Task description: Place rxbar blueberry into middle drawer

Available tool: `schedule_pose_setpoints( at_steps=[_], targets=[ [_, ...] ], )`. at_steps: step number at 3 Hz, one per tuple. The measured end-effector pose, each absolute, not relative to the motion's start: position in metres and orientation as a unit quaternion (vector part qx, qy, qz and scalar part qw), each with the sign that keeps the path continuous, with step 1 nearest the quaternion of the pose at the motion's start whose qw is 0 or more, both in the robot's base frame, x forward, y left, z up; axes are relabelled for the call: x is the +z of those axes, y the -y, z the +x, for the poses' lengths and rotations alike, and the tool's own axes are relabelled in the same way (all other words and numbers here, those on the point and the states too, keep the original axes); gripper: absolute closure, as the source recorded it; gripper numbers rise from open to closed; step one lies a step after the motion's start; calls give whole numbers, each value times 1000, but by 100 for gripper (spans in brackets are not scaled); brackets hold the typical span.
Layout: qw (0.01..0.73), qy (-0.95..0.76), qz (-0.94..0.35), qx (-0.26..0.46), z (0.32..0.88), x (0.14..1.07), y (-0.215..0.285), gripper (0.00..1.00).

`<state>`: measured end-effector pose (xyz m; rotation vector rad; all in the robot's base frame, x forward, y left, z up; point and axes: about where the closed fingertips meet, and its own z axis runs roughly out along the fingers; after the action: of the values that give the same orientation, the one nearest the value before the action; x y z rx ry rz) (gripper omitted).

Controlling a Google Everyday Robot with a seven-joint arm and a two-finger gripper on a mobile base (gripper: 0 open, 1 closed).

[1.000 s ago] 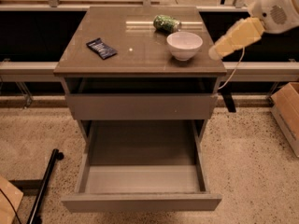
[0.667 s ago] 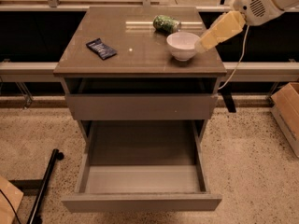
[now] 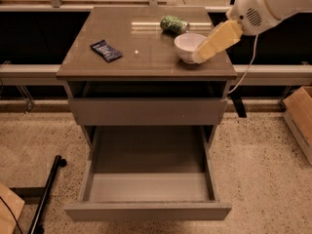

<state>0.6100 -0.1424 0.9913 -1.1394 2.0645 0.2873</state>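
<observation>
Comparing this with a second ago, I see the claw [image 3: 199,56] has swung leftward and lower, from just inside the worktop's [image 3: 146,68] right edge to over its right front part. Its tip now overlaps the right rim of the white bowl [image 3: 186,45]. I cannot tell whether it touches the bowl or only hangs in front of it, nor whether the claw is spread or pressed together; it reads as a single pale yellow wedge. Nothing else has shifted. The rxbar blueberry [image 3: 106,50] lies flat on the worktop well to the claw's left, near the left edge, apart from everything. The green can [image 3: 174,24] lies on its side just behind and left of the claw, beside the bowl. The middle drawer [image 3: 146,211] stands pulled out well below the claw and nearer the camera, its pale floor bare. The white arm [image 3: 273,4] behind the claw is cut off by the top and right edges. A cardboard box [image 3: 298,113] far right of the claw is also cropped.
</observation>
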Motion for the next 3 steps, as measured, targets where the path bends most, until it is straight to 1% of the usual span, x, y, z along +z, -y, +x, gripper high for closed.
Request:
schedule_pose_setpoints(
  at_steps=[1,2,3],
  targets=[
    [374,-797,-452,145,614,976,107,0],
    [387,-788,-440,189,643,962,57,0],
    [403,-779,-429,215,668,956,25,0]
  ],
)
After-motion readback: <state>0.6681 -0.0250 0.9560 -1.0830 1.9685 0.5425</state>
